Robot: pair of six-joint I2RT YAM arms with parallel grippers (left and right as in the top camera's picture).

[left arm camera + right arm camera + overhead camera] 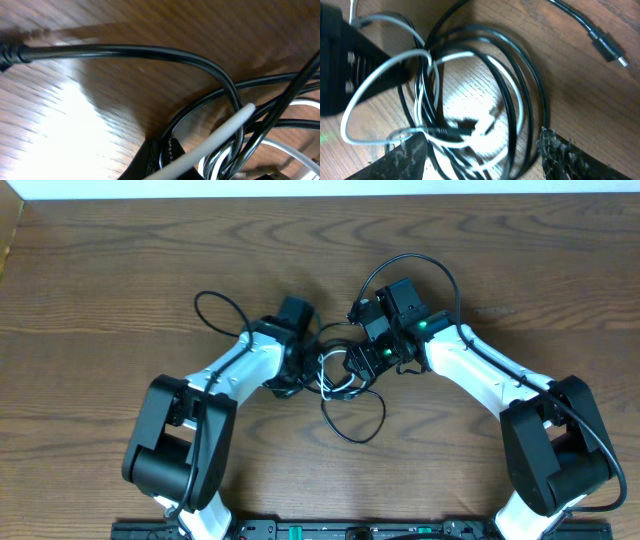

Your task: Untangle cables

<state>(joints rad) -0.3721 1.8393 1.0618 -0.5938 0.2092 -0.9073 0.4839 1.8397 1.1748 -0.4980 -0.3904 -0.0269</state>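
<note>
Wooden table (120, 270), brown grain. Cables (338, 383) lie tangled between both tools. Left gripper (162, 155) is pressed together, white cord (220, 132) across its pad; pinch uncertain. Right gripper (480, 152) is spread, fingers straddling the cables.

This looks like a robot lab. A white and black robot arm (235, 370) at the lower left and a second arm (480, 370) at the lower right sit on a black rail (330, 531) by a brown wood table (100, 260).

light: bright, even from above | glare: white patch on table (60, 125), left wrist | blur: cables (150, 51) smeared close-up
</note>
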